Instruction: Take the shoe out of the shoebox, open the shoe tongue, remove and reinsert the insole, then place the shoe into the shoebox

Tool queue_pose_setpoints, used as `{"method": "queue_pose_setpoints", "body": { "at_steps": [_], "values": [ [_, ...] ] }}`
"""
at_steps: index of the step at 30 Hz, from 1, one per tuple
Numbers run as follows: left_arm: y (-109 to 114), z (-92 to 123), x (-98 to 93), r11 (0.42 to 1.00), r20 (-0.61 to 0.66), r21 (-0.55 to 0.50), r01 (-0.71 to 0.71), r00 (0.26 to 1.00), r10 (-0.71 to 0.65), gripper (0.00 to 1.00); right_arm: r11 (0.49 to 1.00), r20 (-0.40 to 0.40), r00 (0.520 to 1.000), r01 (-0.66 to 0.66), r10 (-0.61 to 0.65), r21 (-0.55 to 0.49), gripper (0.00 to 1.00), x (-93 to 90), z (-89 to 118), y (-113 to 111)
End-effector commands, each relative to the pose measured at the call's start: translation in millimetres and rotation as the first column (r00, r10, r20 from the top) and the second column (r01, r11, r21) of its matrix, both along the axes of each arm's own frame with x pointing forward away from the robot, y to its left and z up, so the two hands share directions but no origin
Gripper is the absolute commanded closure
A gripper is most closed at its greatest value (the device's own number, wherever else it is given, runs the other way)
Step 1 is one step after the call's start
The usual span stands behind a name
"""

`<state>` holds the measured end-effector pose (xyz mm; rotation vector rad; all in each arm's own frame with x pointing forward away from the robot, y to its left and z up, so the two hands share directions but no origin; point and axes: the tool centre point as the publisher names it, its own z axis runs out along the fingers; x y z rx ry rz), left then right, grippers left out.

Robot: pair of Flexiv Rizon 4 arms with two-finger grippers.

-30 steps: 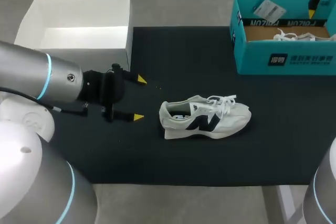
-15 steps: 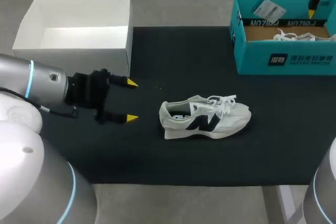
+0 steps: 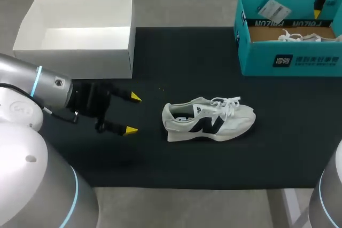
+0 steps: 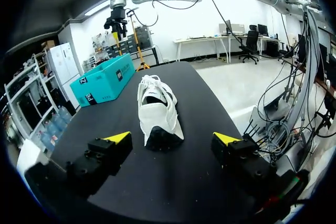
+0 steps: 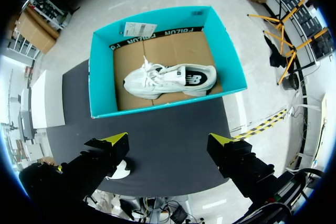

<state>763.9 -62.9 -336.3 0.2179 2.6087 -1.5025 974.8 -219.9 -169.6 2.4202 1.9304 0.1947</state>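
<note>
Left pincer (image 3: pixel 132 114) hangs spread wide, empty, near the heel of the white laced sneaker (image 3: pixel 208 121), bare matte-black worktop (image 3: pixel 187 62) all round, teal cardboard shoebox (image 3: pixel 256 60) well apart.

Two shoes were counted: one shoe (image 3: pixel 208 121) lay left of the teal box (image 3: pixel 288 60), and a second shoe (image 5: pixel 170 80) lay inside it. There were two boxes, the teal box and a white box (image 3: pixel 80 52) well to its left. One black mat (image 3: pixel 187 57) covered the bench beneath the teal box. One tag (image 3: pixel 273 9) sat in that box. There were two end effectors, the left end effector (image 3: pixel 132 114) and the right end effector (image 5: pixel 168 140), each with two yellow tips.
</note>
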Motion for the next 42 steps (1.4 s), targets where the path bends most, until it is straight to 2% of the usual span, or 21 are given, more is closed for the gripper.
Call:
{"method": "queue_pose_setpoints", "body": {
  "at_steps": [1, 6, 11, 16, 24, 33, 42],
  "values": [
    [-6, -11, 2.5, 1.000, 0.002, 0.016, -0.006, 1.000, 0.006, 0.00, 1.000, 0.002, 1.000, 0.000, 0.000, 0.001, 0.00, -0.5, 0, 0],
    [-18, -28, 8.6, 0.999, -0.049, 0.000, -0.036, 0.998, 0.036, 0.00, 1.000, 0.002, 1.000, 0.000, 0.000, 0.001, 0.00, -0.5, 0, 0],
    [-35, -29, 16.7, 0.994, -0.124, -0.019, -0.104, 0.987, 0.101, 0.00, 1.000, 0.002, 1.000, 0.000, 0.000, 0.001, 0.00, -0.5, 0, 0],
    [-49, -33, 24.4, 0.995, -0.156, -0.024, -0.096, 0.984, 0.091, 0.00, 1.000, 0.002, 1.000, 0.000, 0.000, 0.001, 0.00, -0.5, 0, 0],
    [-59, -44, 36.5, 0.990, -0.190, 0.006, -0.138, 0.972, 0.137, 0.00, 1.000, 0.002, 1.000, 0.000, 0.000, 0.001, 0.00, -0.5, 0, 0],
    [-73, -60, 38.8, 0.990, -0.241, 0.009, -0.138, 0.961, 0.136, 0.00, 1.000, 0.002, 1.000, 0.000, 0.000, 0.001, 0.00, -0.5, 0, 0],
    [-87, -67, 37.4, 0.994, -0.254, 0.007, -0.106, 0.962, 0.105, 0.00, 1.000, 0.002, 1.000, 0.000, 0.000, 0.001, 0.00, -0.5, 0, 0]
  ]
}}
